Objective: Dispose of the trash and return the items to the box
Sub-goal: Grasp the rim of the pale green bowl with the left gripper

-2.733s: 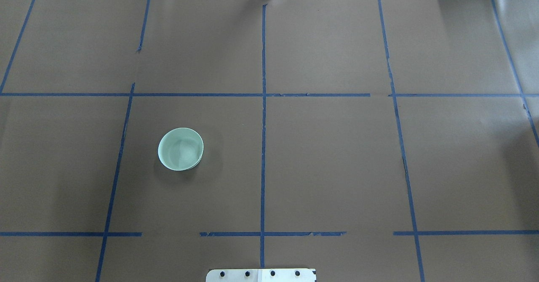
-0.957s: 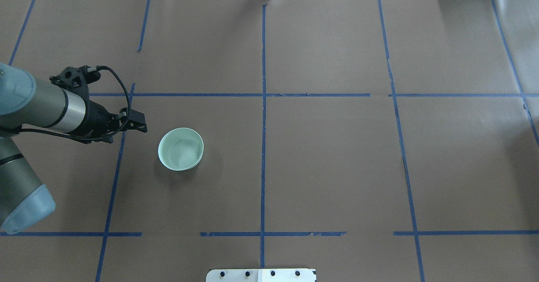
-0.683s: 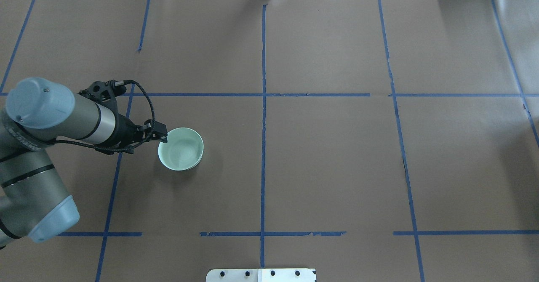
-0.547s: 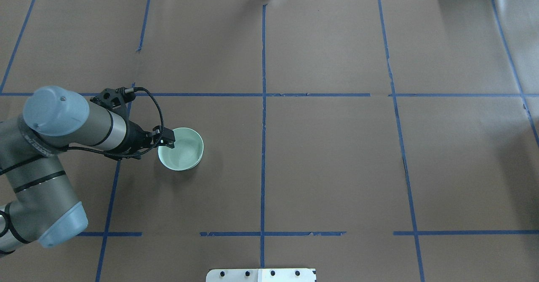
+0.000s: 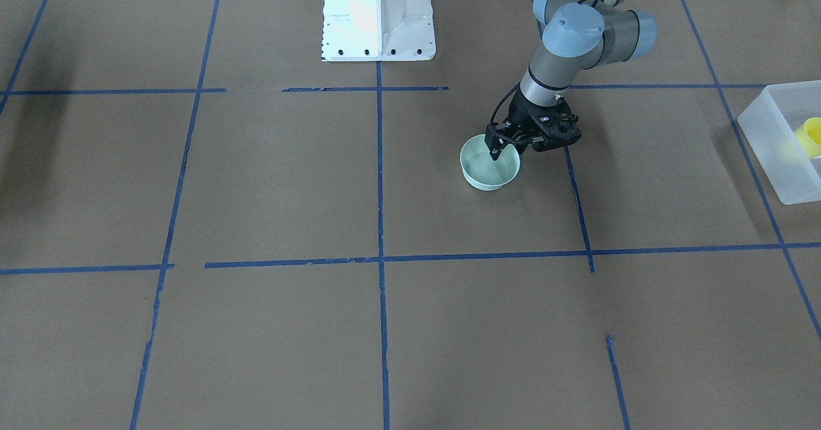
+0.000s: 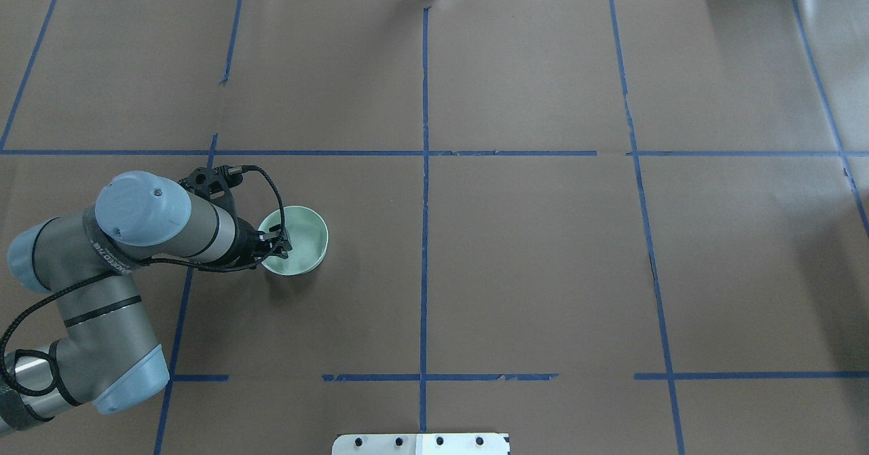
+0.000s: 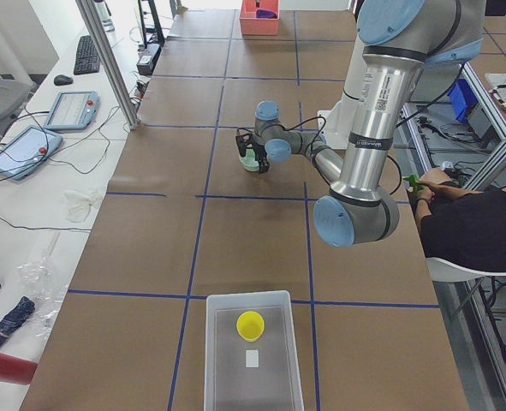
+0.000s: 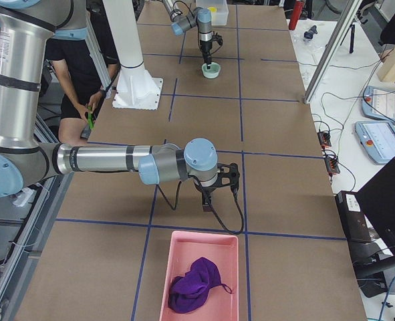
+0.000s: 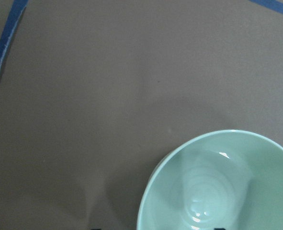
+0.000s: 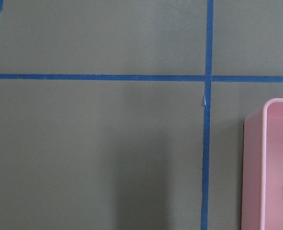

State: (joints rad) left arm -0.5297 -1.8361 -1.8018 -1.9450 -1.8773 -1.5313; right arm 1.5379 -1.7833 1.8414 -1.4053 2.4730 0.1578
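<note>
A pale green bowl (image 5: 490, 174) (image 6: 307, 233) stands upright and empty on the brown table, left of centre. My left gripper (image 5: 507, 149) (image 6: 275, 243) is open and low over the bowl's rim on the robot's left side. One finger is inside the bowl and one outside. The left wrist view shows the bowl (image 9: 218, 187) between the two fingertips at the bottom edge. The translucent box (image 5: 776, 151) (image 7: 223, 360) holds the yellow cup (image 5: 811, 136) (image 7: 251, 324). My right gripper (image 8: 206, 204) hangs open near a pink bin (image 8: 184, 247).
The pink bin (image 10: 258, 167) holds a purple cloth (image 8: 196, 284). A small white card (image 7: 251, 358) lies in the box. The robot's white base (image 5: 377, 13) stands at the table's near edge. A seated person (image 7: 475, 231) is beside the table.
My left arm came in from the left side, swept right to the bowl and lowered its gripper over the bowl's near-left rim. The bowl has not moved.
</note>
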